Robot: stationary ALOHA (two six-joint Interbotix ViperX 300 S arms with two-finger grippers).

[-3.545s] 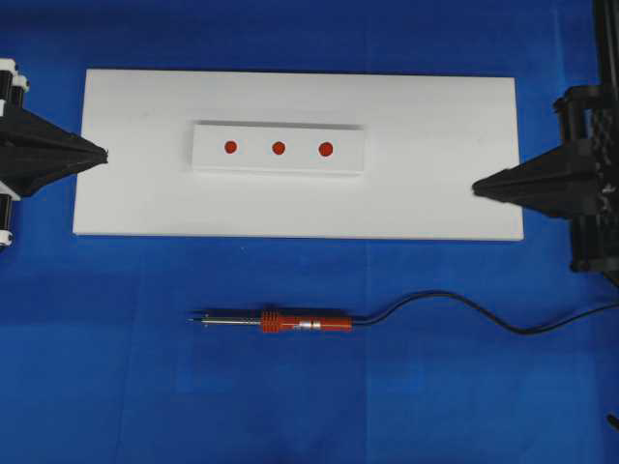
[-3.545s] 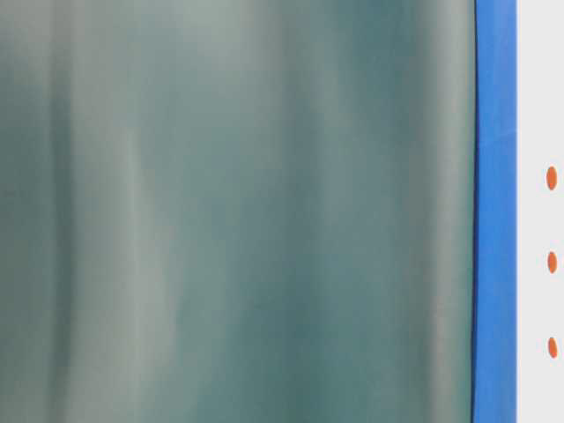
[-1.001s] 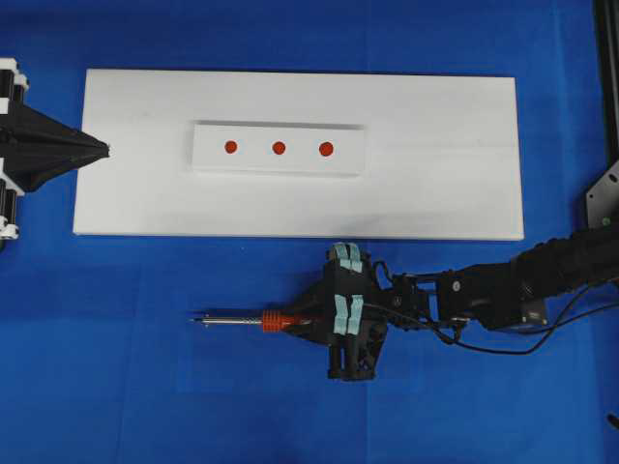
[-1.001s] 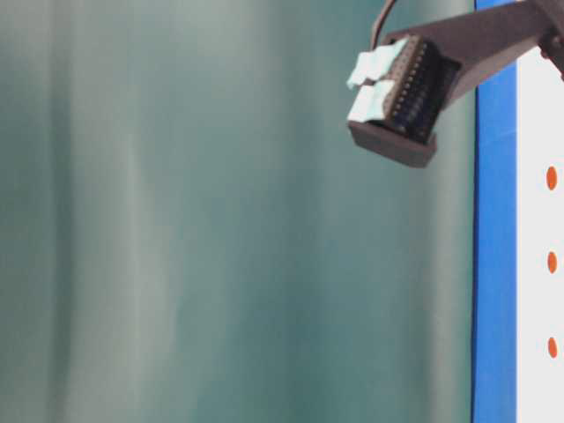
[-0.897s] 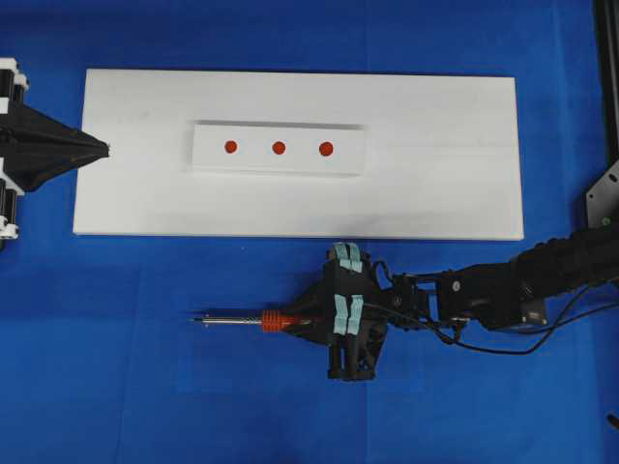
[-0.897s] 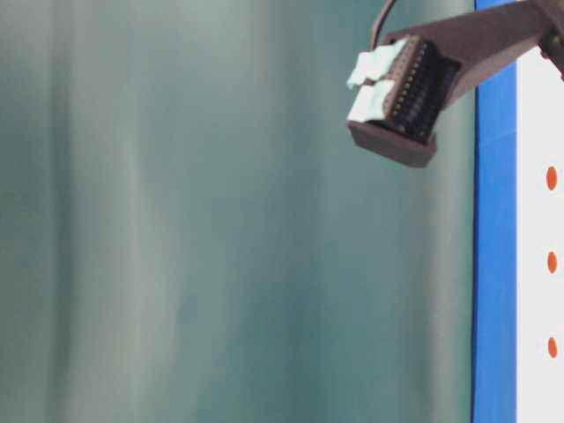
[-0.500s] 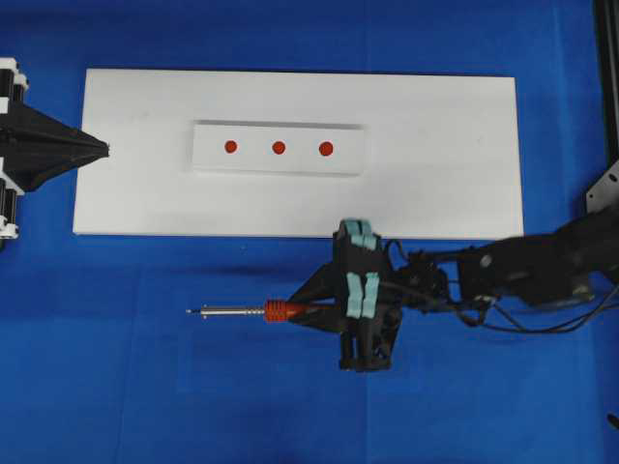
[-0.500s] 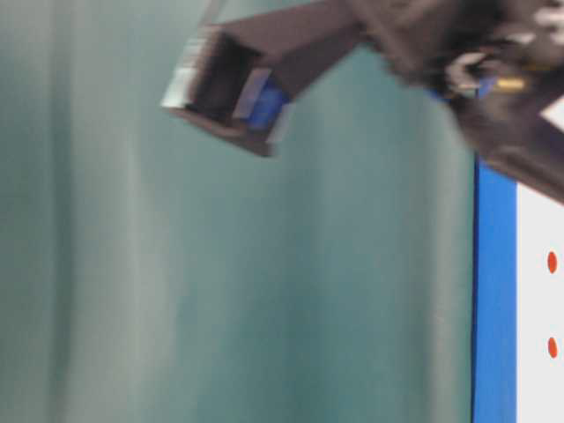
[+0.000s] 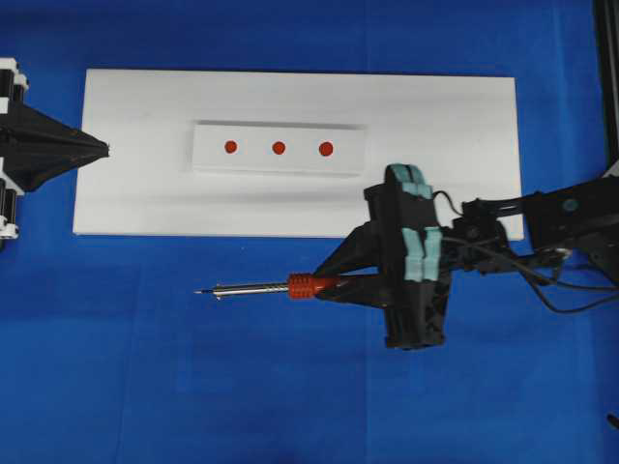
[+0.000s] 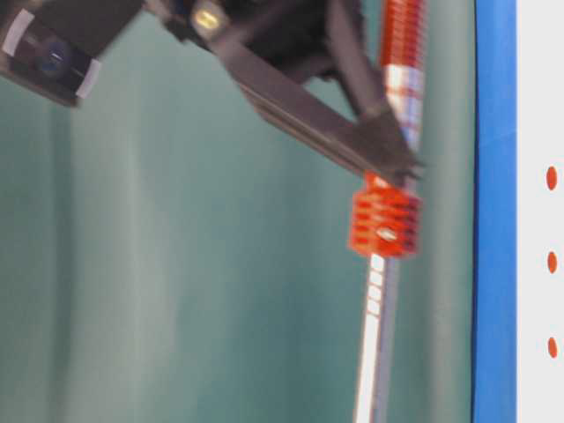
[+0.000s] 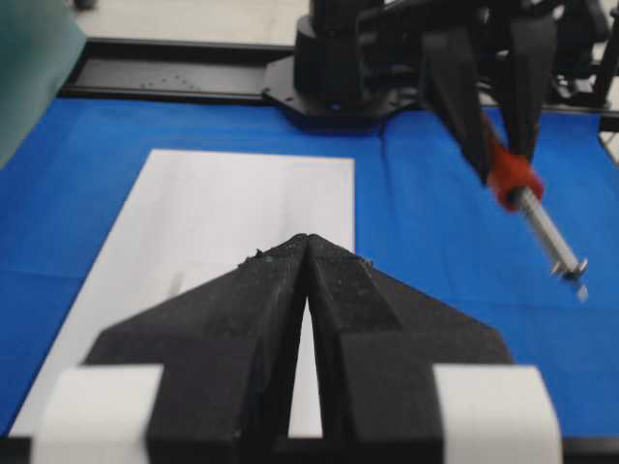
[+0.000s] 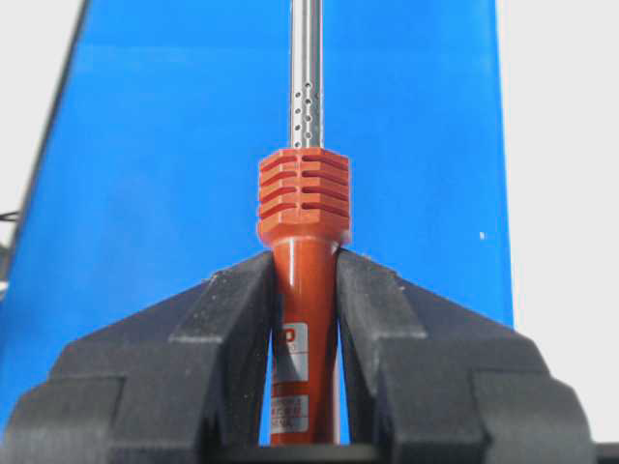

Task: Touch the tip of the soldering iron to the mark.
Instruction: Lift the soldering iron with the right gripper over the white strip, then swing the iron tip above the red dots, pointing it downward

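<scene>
A: Where is the soldering iron (image 9: 280,286) found?

B: In the overhead view it is seen at centre, below the white board (image 9: 455,174), over the blue cloth (image 9: 145,387). Its red handle is clamped between the jaws of the right gripper (image 9: 334,282), which are closed narrowly on it; this is confirmed in the right wrist view, where the handle (image 12: 302,290) is pinched just behind the ribbed collar.

A: And the relation on which the coming move turns?

B: The long axis is laid nearly level across the frame, with the tip (image 9: 198,292) pointing left. The three red marks (image 9: 279,148) lie toward the upper part of the frame from the tip, on a raised white strip (image 9: 348,155). A shift of the whole iron upward in the frame would probably be needed.

A: The other arm?

B: The left gripper (image 9: 104,150) is seen closed and empty at the board's left edge; nothing is held.

A: What is given by more than one view?

B: That the shaft is raised off the cloth is suggested in the left wrist view (image 11: 551,237) and the table-level view. The marks are shown whole both overhead and in the table-level view.
</scene>
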